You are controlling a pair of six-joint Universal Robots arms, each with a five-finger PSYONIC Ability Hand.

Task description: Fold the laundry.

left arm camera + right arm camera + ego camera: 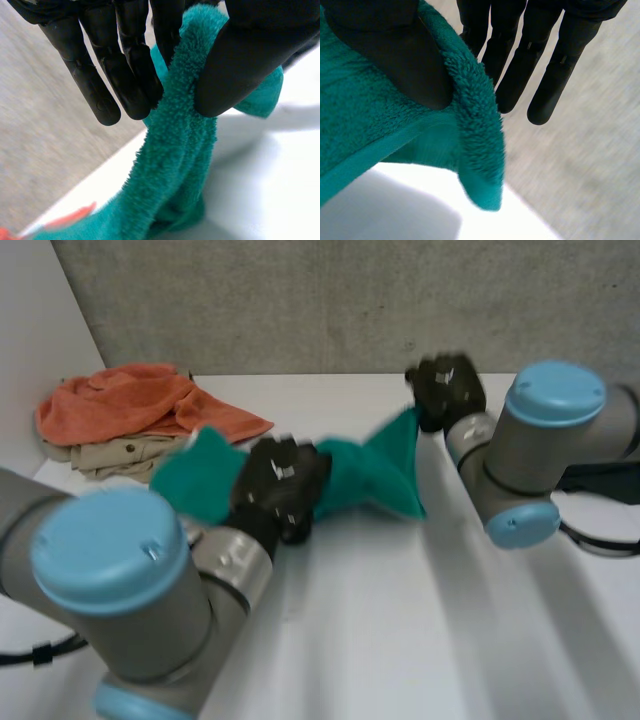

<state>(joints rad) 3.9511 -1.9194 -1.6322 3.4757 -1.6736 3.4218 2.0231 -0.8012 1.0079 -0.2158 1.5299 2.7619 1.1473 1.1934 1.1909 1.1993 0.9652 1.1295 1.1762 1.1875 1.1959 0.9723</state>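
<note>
Left hand [280, 485]: closed in a pinch on the green towel [370, 475]. In my left wrist view the thumb [250, 55] presses a bunched, rope-like run of the towel [175, 165] against nearly straight fingers [130, 75], and the cloth hangs from that pinch down toward the table. Right hand [450, 388]: also holding the towel. In my right wrist view the thumb [395, 55] lies on the towel's fluffy face [370, 130] close to a hemmed corner, and the fingers [540, 65] run straight out past the folded-over edge; the nearest one passes behind the cloth. Seen from the head, the towel is strung between my two hands above the white table [450, 620], gathered narrow at the left hand and fanning into a triangle that rises to the right hand near the table's far edge. A loose flap of it spreads beyond the left hand, on the side toward the laundry pile. That pile sits in the far left corner of the table: an orange cloth [140, 405] draped over a beige garment [120, 452], just beside the flap. I cannot tell whether they touch.
</note>
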